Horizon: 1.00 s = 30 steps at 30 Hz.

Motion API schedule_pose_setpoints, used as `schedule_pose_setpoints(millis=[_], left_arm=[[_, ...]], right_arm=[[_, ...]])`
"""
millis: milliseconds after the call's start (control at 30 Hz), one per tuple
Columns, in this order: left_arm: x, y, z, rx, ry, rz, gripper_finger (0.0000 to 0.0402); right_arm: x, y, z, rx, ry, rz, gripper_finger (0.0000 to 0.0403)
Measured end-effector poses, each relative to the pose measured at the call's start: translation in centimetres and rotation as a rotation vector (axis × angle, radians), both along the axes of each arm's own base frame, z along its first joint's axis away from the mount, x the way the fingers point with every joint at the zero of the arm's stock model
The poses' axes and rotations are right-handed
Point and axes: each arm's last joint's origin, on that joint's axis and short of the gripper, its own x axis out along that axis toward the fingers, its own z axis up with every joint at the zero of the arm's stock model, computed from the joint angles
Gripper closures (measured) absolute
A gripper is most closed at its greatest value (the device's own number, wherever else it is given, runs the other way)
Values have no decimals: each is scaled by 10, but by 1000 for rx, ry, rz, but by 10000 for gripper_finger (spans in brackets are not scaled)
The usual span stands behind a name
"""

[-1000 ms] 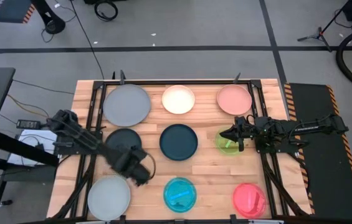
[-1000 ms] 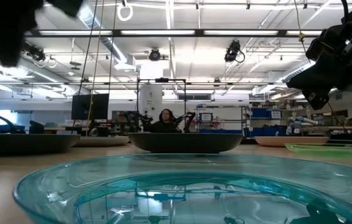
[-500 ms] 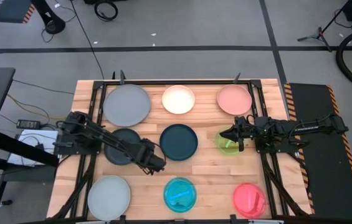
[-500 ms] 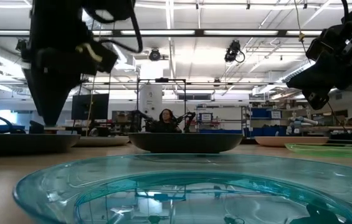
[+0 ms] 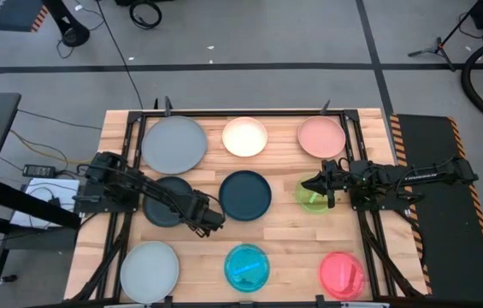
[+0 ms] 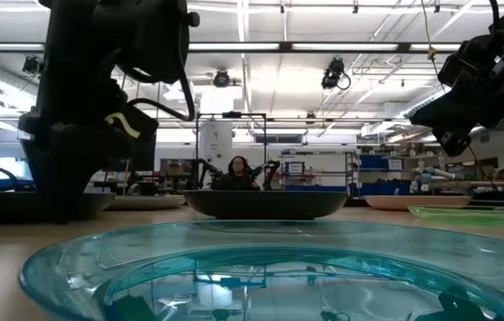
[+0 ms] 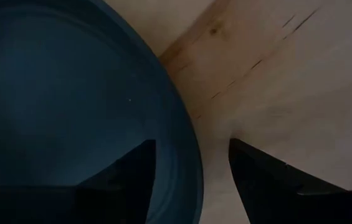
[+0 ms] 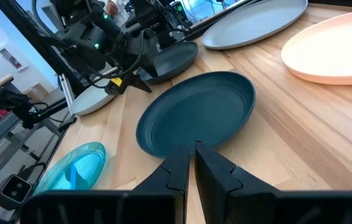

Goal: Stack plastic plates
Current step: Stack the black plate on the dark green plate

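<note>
Nine plates lie flat on the wooden table in the high view: large grey (image 5: 173, 144), cream (image 5: 245, 136), salmon pink (image 5: 321, 136), black (image 5: 166, 205), dark teal (image 5: 245, 195), green (image 5: 314, 197), a second grey (image 5: 150, 271), cyan (image 5: 247, 267) and red-pink (image 5: 342, 274). My left gripper (image 5: 218, 220) is open and low at the black plate's near-right rim. In the left wrist view (image 7: 191, 146) one finger stands over the plate's inside and one over bare wood. My right gripper (image 5: 309, 184) is shut and hovers over the green plate's left part. My left gripper straddles the black plate's rim (image 7: 185, 158) at its near-right side, coming down at a slant from the table's left. I cannot tell whether either finger touches the rim. The plate lies flat on the table.
The black plate (image 8: 171, 61) lies partly under my left arm, close to the teal plate (image 8: 194, 115). Bare wood (image 5: 285, 235) shows between the plates. A metal frame (image 5: 130, 162) runs along the table's left and right sides. A person sits far off in the room (image 6: 234, 169).
My left gripper has moved only a little across the table. It has come down to the black plate's near-right rim. No plate has moved.
</note>
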Motion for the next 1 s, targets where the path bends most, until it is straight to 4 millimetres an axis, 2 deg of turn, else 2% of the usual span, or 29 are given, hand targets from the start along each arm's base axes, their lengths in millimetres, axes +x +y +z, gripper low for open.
schedule_pose_setpoints(millis=[100,233,533,600,733,867,1000], left_arm=[[-1,3,-2,-8,4,20,210],[0,4,-2,-19,6,28,247],[-9,5,0,10,73,-5,375],[-10,3,11,12,58,-6,388],[-12,-6,35,-1,59,-26,378],[-14,-26,77,-27,-19,-49,378],[-10,-50,115,-48,-173,-135,387]], right_arm=[[0,0,0,0,0,0,369],[0,0,0,0,0,0,369],[0,0,0,0,0,0,369],[0,0,0,0,0,0,369],[0,0,1,-56,-7,12,369],[0,0,1,-142,-8,31,369],[0,0,1,-141,-13,30,369]])
